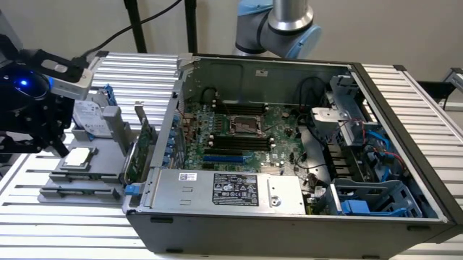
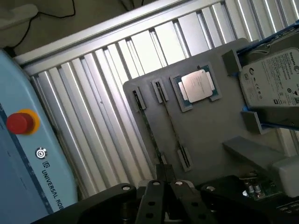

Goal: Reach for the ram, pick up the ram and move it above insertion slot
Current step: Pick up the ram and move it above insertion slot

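A: What can go wrong here, in your opinion?

B: The ram [image 2: 172, 126] is very thin. It stands on its edge in the grey holder [image 2: 210, 135], between two small clips, just beside the processor [image 2: 196, 86]. If the pincer [image 2: 166, 185] comes down a little off this edge, I think it can hit a clip, or take the stick crooked.

A: Does the pincer have it already?

B: I think no; the stick looks seated between its clips. The pincer is shut, with nothing in it.

A: Other dangers?

B: The tall green card [image 1: 142, 151] stands at the holder's edge nearest the computer case [image 1: 289, 216]. A stick carried low toward the memory slots [image 1: 239, 142] could strike this card, or the case wall.

A: And the arm?

B: The pincer hangs low over the holder and points down, at the edge of the tabletop [image 1: 65, 227] on the exterior view's left. As I judge, it is near one end of the stick, not over the middle. The arm's blue-grey joint [image 1: 289, 21] stands behind the back wall of the case, well apart from the pincer.
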Available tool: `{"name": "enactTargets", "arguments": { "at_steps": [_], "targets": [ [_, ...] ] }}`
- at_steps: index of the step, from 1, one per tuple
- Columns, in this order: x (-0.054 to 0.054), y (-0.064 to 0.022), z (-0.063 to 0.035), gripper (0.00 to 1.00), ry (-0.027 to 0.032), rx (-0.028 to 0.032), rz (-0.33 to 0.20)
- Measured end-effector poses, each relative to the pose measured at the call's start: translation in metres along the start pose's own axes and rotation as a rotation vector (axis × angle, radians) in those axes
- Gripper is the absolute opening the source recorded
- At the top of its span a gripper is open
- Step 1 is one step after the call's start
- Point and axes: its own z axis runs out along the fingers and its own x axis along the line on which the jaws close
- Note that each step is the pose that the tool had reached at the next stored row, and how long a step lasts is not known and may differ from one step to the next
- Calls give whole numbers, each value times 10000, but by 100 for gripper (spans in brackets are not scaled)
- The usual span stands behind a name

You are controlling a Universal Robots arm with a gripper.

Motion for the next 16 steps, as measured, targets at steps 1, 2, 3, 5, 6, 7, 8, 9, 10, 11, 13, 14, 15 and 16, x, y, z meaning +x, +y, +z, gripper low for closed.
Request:
{"name": "enactTargets", "arguments": {
  "at_steps": [1,2,3,5,6,7,8,9,10,11,13,14,15,16],
  "targets": [
    [0,0,5,11,-1,0,-179],
    [0,0,11,11,-3,0,-376],
    [0,0,16,11,-6,1,-555],
    [0,0,26,11,-8,1,-915],
    [0,0,30,11,-9,1,-1095],
    [0,0,35,11,-11,1,-1275],
    [1,-1,39,11,-12,1,-1467],
    [0,-1,41,11,-12,0,-1648],
    [0,-1,42,11,-5,2,-1820],
    [0,-1,44,11,13,6,-1958],
    [0,1,43,11,75,18,-2156],
    [0,1,43,11,109,24,-2258],
    [1,1,44,11,138,30,-2355],
    [1,1,43,11,154,33,-2452]
  ]
}}
